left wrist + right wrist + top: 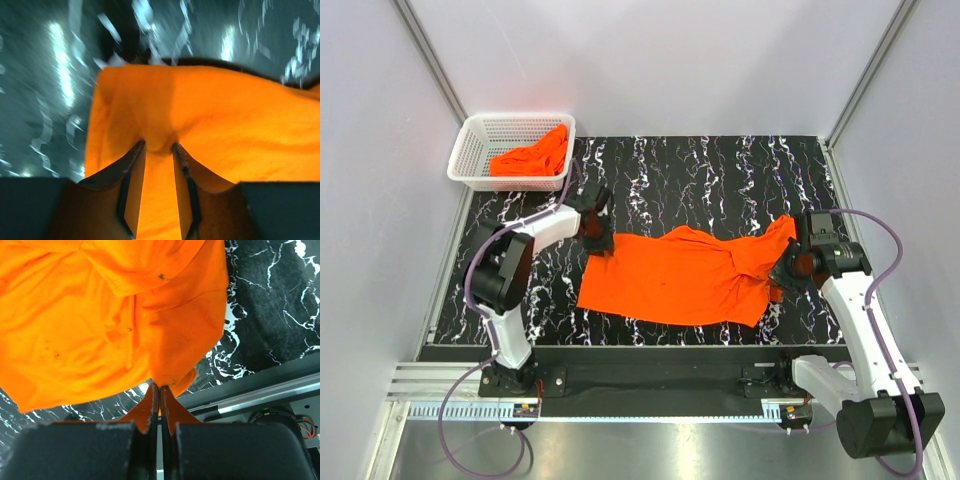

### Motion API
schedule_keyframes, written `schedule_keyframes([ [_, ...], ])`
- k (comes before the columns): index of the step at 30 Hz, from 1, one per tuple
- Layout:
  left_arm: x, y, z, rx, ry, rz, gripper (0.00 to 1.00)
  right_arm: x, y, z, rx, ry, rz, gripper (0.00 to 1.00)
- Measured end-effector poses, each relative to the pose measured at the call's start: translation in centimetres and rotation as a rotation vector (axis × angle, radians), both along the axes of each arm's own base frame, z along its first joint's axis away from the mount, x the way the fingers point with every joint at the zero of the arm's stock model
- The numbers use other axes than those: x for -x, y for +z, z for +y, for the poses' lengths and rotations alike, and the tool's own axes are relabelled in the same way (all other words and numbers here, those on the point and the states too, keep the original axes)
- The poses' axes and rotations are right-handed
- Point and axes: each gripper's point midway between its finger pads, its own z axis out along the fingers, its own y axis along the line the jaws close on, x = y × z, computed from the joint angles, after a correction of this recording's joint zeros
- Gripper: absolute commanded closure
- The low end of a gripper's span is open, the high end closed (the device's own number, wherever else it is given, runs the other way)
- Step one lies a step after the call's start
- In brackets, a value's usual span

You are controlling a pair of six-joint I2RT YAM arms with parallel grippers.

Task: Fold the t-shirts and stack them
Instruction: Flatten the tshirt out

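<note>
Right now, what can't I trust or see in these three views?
- Top view: how many shirts lie in the basket; the orange bundle is bunched together.
- Left wrist view: whether the left gripper already pinches the spread shirt; table blurred.
- Right wrist view: spread shirt cut off by top and left edges.

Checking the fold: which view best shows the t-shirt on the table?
Top external: the whole t-shirt shows. Left wrist: only a blurred corner part; right wrist: only a large part, with a bit at the shut jaws.
</note>
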Motion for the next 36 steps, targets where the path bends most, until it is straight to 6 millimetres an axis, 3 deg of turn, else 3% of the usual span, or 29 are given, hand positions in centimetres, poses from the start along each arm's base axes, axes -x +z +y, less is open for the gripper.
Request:
schedule_keyframes([
  [2,-1.0,0.3,0.6,-0.001,0.008,-0.016,0.63,-0.2,0.0,0.1,-0.003,0.011,0.007,1.0],
  [3,-1.2,0.6,0.8,-0.001,0.009,-0.021,0.56,-0.3,0.1,0.2,-0.004,0.016,0.005,1.0],
  [7,-0.2,3.4,0.7,0.022,-0.004,-0.072,0.45,-0.6,0.4,0.4,-0.011,0.037,-0.007,1.0],
  [11,3.5,8.4,1.2,0.099,0.016,-0.181,0.47,-0.8,0.5,0.6,-0.015,0.052,-0.016,1.0],
  [14,7.2,9.9,2.7,0.15,0.076,-0.218,0.47,-1.0,0.7,0.8,-0.025,0.064,-0.027,1.0],
  [21,13.5,5.4,7.0,0.129,0.33,-0.071,0.44,-0.9,1.3,1.3,-0.053,0.083,-0.059,1.0],
  [29,13.9,3.1,7.9,0.137,0.57,0.045,0.46,-0.4,1.9,1.7,-0.074,0.095,-0.093,1.0],
  [36,13.8,1.5,8.0,0.117,0.666,0.115,0.53,-0.4,1.9,1.6,-0.072,0.097,-0.095,1.0],
])
